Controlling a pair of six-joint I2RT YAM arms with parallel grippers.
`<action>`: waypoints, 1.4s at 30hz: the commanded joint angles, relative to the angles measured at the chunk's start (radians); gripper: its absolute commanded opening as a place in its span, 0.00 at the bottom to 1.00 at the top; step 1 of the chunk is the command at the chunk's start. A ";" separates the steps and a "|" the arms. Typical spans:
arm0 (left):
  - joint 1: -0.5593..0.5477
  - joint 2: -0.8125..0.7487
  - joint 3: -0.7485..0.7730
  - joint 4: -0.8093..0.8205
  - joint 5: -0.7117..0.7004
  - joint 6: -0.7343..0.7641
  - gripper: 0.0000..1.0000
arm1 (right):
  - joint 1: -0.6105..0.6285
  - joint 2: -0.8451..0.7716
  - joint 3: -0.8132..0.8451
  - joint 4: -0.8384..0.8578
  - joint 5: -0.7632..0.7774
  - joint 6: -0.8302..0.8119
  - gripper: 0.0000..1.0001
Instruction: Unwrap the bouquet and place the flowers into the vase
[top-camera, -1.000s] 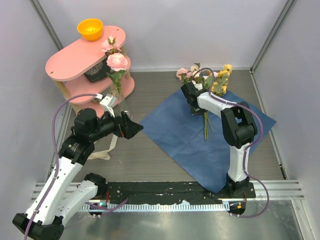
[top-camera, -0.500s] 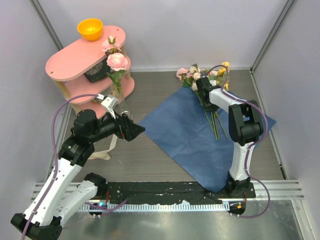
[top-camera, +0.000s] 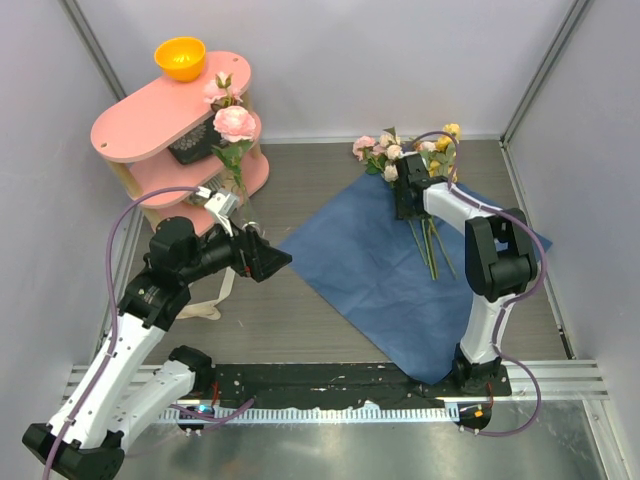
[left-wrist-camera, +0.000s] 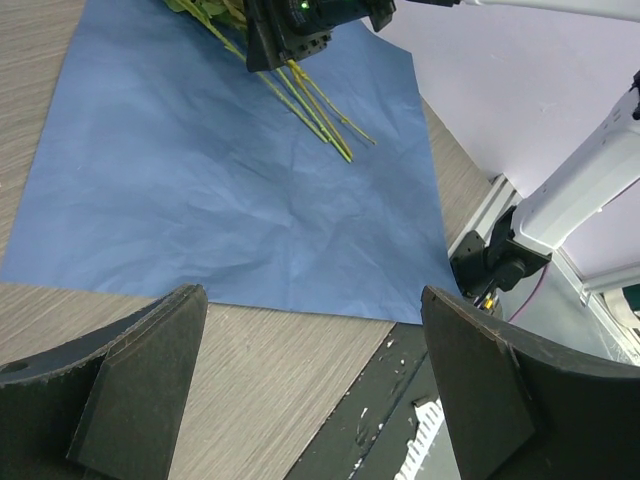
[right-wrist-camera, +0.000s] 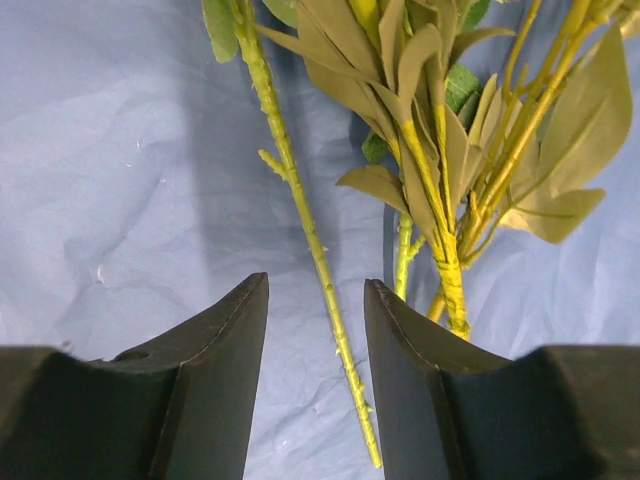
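The right hand hovers with its fingers parted, grasping nothing, just above one thin green stem. The flowers lie loose on the unfolded blue paper. They look light, with soft heads that would crush easily, so the stiffer bare stems are the place to grip. The left hand hangs wide open and empty.

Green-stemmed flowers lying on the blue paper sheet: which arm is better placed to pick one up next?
Right, probably. The right gripper hangs open directly over the green-stemmed flowers on the blue paper sheet; the left gripper, also open, is off it.
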 joint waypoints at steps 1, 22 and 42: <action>-0.004 -0.005 0.047 0.051 0.031 -0.020 0.92 | -0.016 0.027 0.043 0.051 -0.049 -0.049 0.49; -0.004 0.001 0.050 0.064 0.042 -0.066 0.92 | -0.030 -0.026 -0.002 0.166 -0.251 -0.068 0.01; -0.232 0.278 0.002 0.410 -0.175 -0.388 0.86 | 0.065 -0.728 -0.612 0.644 -0.801 0.256 0.01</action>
